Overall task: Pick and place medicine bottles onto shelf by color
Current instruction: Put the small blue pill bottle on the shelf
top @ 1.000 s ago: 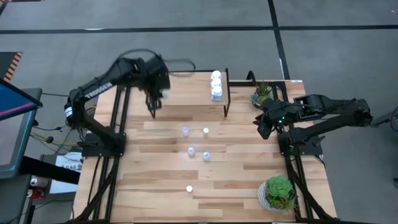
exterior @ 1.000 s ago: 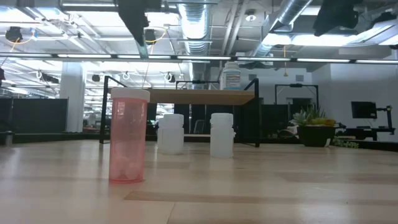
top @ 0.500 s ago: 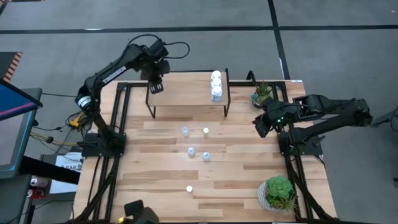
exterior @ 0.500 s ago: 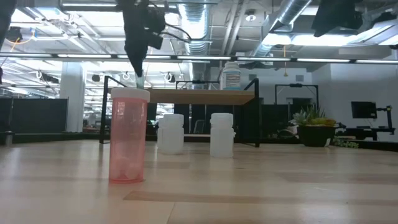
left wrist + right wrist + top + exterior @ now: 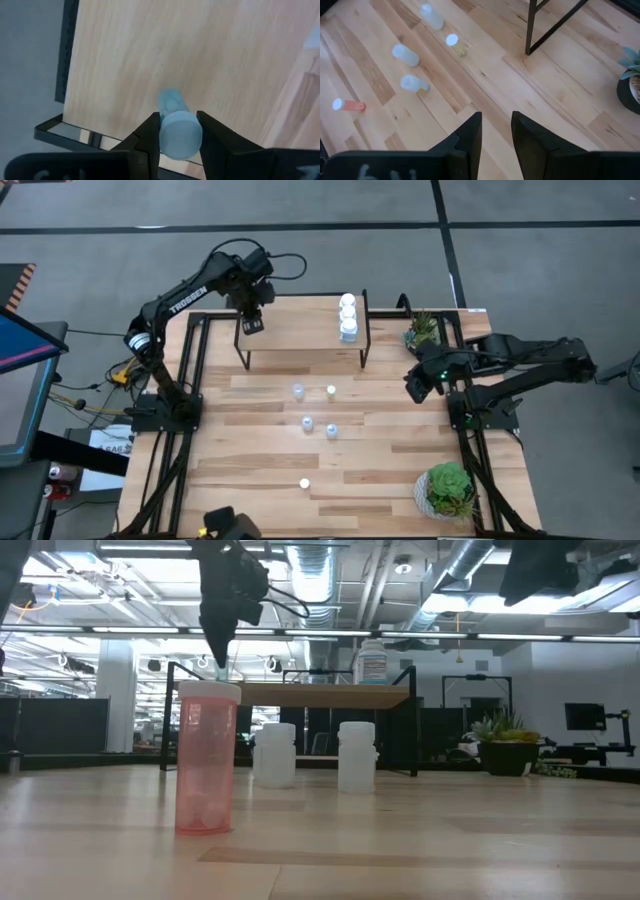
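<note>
Pale-blue translucent bottle [image 5: 175, 126] is gripped between the fingers of the left gripper [image 5: 250, 322], now brought over the light-wood shelf's [image 5: 300, 330] left end, so placement seems imminent, while the empty right gripper [image 5: 416, 385] is parted.

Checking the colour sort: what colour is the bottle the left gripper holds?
Pale blue bottle, clearest in the left wrist view.
</note>
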Robot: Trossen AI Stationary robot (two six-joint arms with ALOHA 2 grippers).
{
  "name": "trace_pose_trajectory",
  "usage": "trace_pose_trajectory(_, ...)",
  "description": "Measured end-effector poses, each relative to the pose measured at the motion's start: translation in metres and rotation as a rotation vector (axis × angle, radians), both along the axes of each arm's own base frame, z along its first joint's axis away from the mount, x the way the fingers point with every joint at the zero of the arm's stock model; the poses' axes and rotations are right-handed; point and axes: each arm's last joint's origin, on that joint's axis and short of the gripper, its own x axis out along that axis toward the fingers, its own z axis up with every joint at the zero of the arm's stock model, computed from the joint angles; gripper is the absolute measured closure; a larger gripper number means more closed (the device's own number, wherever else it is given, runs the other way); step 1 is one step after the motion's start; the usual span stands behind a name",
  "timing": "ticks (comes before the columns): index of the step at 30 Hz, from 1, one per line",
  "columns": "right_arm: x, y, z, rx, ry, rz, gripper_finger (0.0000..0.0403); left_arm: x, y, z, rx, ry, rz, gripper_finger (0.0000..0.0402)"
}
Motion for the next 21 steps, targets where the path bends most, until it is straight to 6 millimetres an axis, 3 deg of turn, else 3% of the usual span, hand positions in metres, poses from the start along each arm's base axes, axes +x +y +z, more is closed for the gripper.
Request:
trace_pose_trajectory(15,0.0019,0.0002,-0.0012,-0.001,0.01,0.002,0.0276,-0.0007,-0.007,-0.0008,-0.052,0.027,-0.005,0.0319)
trace_pose_trajectory(21,0.0019,0.0002,-0.001,-0.001,0.009,0.002,0.0276,-0.0008,-0.0069,-0.0008,-0.054,0.023,0.03,0.0285)
